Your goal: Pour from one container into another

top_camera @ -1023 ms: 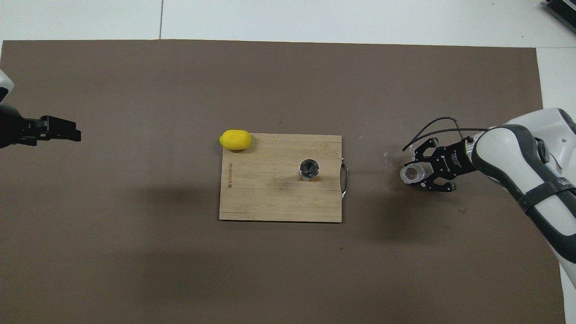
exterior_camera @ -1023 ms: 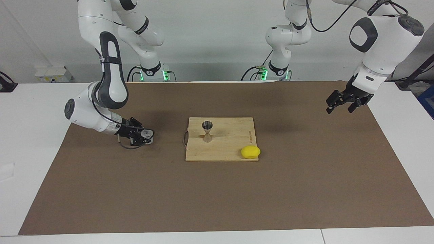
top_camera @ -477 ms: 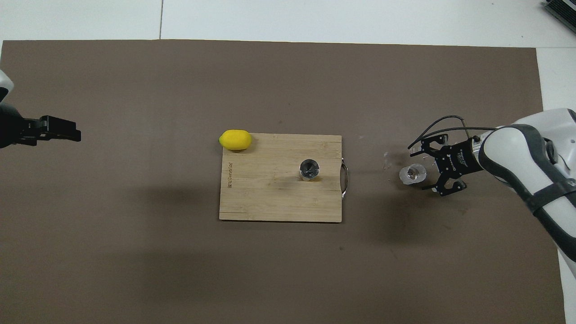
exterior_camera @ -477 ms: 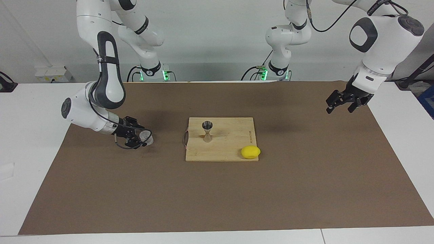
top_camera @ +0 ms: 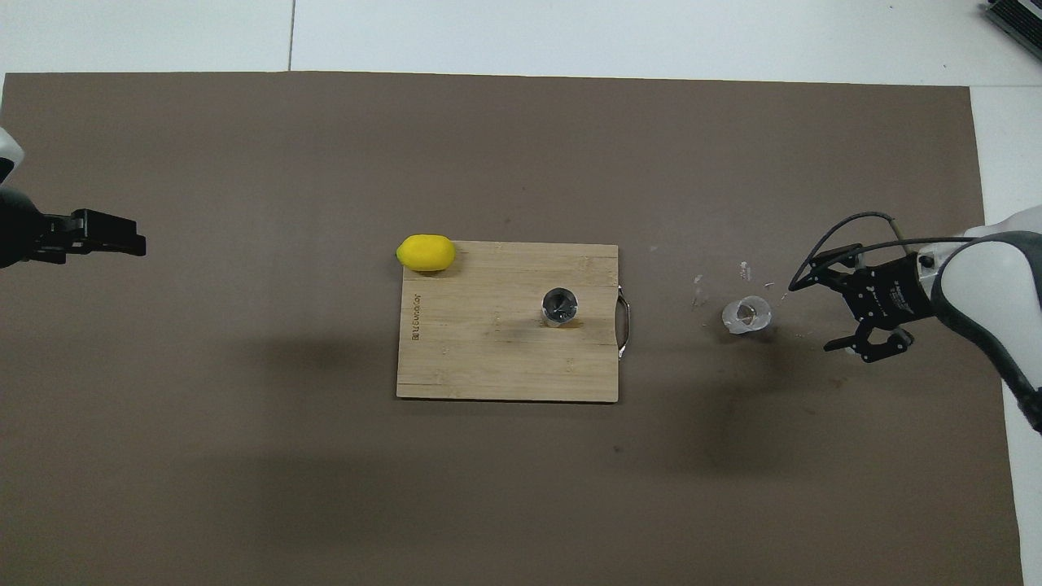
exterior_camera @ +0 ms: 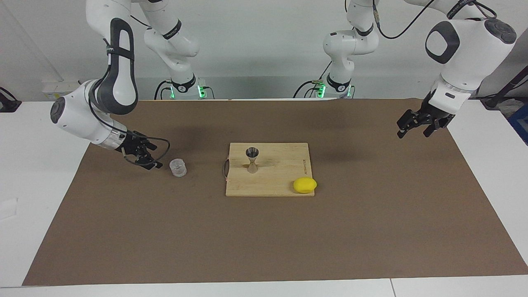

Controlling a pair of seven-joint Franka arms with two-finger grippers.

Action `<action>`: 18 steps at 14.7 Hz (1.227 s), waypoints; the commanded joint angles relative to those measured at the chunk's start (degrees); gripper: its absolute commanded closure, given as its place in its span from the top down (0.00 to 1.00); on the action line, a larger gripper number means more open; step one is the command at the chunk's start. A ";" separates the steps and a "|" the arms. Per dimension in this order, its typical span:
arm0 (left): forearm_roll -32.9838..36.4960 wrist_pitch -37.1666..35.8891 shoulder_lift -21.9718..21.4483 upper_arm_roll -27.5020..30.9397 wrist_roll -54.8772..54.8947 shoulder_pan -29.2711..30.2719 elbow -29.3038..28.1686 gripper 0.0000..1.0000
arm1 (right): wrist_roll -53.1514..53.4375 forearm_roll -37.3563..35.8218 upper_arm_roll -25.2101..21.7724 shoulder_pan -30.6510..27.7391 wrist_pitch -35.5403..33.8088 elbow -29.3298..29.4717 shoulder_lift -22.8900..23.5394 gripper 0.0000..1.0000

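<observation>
Right gripper (exterior_camera: pixel 149 159) open, empty; clear cup (exterior_camera: pixel 178 168) upright just beside it, just released, toward the jigger (exterior_camera: pixel 252 160).

cup (exterior_camera: pixel 178 168): upright on the mat, I see bare mat all round it; right gripper (exterior_camera: pixel 147 158) just beside it, apart, fingers spread.
cup-to-board lane: I see nothing standing in it.
board (exterior_camera: pixel 280 181): jigger (exterior_camera: pixel 252 160) upright mid-board; lemon (exterior_camera: pixel 305 185) at the corner, well apart from it.
left gripper (exterior_camera: pixel 414 126): waits over the mat's edge, clear of everything.
</observation>
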 commanded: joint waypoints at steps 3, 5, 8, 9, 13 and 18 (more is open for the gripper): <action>-0.12 0.06 -0.83 0.50 -0.20 -0.62 -0.83 1.00 | -10.54 -9.90 0.62 4.38 -2.57 -1.54 -3.97 0.99; -0.12 0.06 -0.83 0.50 -0.20 -0.62 -0.83 1.00 | -13.88 -12.36 0.62 7.10 -3.54 -1.54 -4.41 0.99; -0.12 0.06 -0.83 0.50 -0.20 -0.62 -0.83 1.00 | -16.44 -18.07 0.62 12.54 -2.93 -1.37 -5.38 0.99; -0.12 0.06 -0.83 0.50 -0.20 -0.62 -0.83 1.00 | -16.44 -19.65 0.62 14.04 -2.49 -0.93 -5.55 0.99; -0.12 0.06 -0.83 0.41 -0.20 -0.62 -0.83 1.00 | -17.40 -21.25 1.14 15.90 -1.26 3.54 -7.22 0.99; -0.12 0.06 -0.83 0.41 -0.20 -0.62 -0.83 1.00 | -17.85 -21.25 1.32 15.82 -0.65 9.08 -8.90 0.99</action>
